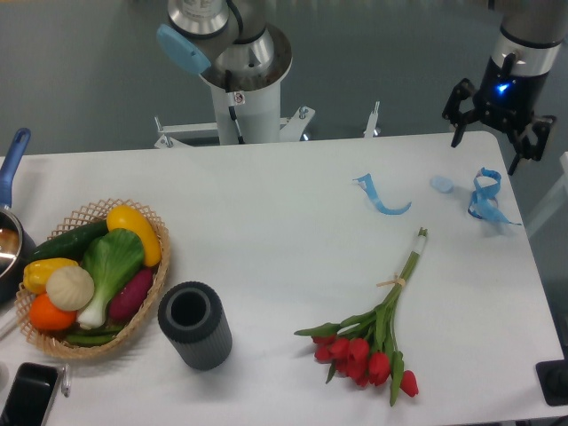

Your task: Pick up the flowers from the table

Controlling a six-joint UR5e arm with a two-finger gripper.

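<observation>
On the white table (266, 231), toward its near right part, the flowers (377, 333) lie flat: red tulip heads clustered at the near end, green stems running up and to the right, tied with a thin band about halfway along the stems. Nothing touches them.

Above the far right corner of the table hangs the gripper (498, 133), black with a blue light glowing on its body. Its 2 fingers stand spread apart and nothing is between them. It is well apart from the flowers.

Between the gripper and the flowers lie blue ribbon pieces: a curled blue strip (380, 197) near the middle right, a small pale blue scrap (441, 184) beside it, and a looped blue ribbon (485, 197) close to the right edge, just below the gripper.

At the left sits a wicker basket (151, 306) holding vegetables and fruit, among them a yellow pepper (133, 231), a cucumber (71, 240), bok choy (111, 266) and an orange (49, 312). Just right of the basket stands a dark grey cylinder (193, 324) with an open top. A pan with a blue handle (11, 160) shows at the left edge, and a dark phone (27, 395) lies at the near left corner. The arm's white base (244, 89) rises behind the far edge
</observation>
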